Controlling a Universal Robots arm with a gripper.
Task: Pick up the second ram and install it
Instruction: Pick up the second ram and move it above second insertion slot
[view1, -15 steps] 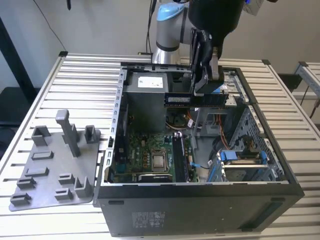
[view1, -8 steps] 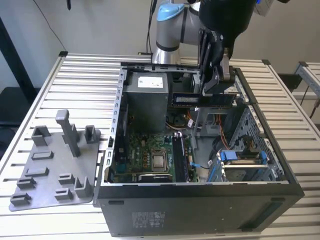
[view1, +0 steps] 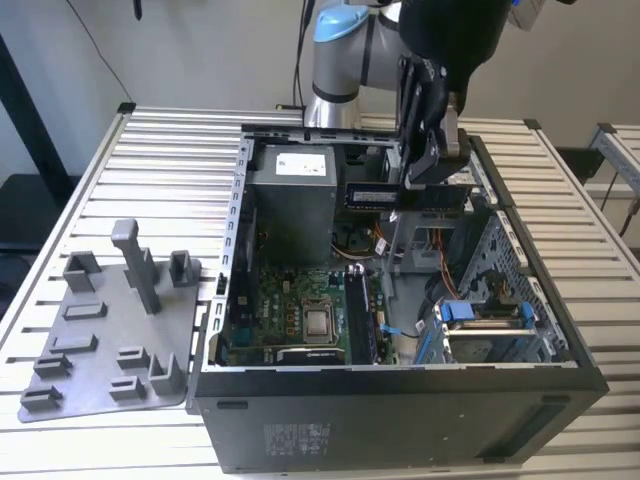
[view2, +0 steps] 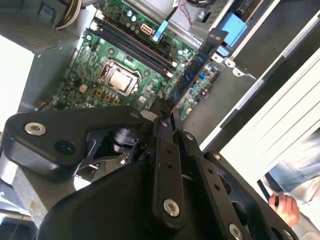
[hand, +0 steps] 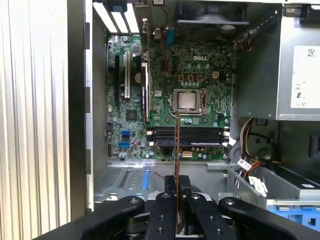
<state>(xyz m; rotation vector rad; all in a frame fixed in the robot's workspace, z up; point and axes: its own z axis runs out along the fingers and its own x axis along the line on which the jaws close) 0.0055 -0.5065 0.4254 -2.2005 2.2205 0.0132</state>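
My gripper (view1: 428, 182) hangs over the open computer case (view1: 400, 380), shut on the second ram (view1: 405, 195), a long dark stick held level above the case's back half. In the second wrist view the ram (view2: 195, 70) sticks out from the gripper (view2: 167, 114) above the green motherboard (view2: 90, 85). Seen edge-on in the first wrist view, the ram (hand: 177, 145) runs from the gripper (hand: 177, 184) across the black memory slots (hand: 200, 136) below the processor socket (hand: 187, 100). The slots (view1: 362, 312) lie well below the stick.
A grey power supply (view1: 290, 200) fills the case's back corner. A blue drive cage (view1: 480, 320) and loose cables (hand: 250, 172) sit on the exterior view's right. A grey fixture plate (view1: 110, 330) lies on the slatted table (view1: 60, 200). A person's hand (view2: 285, 202) is nearby.
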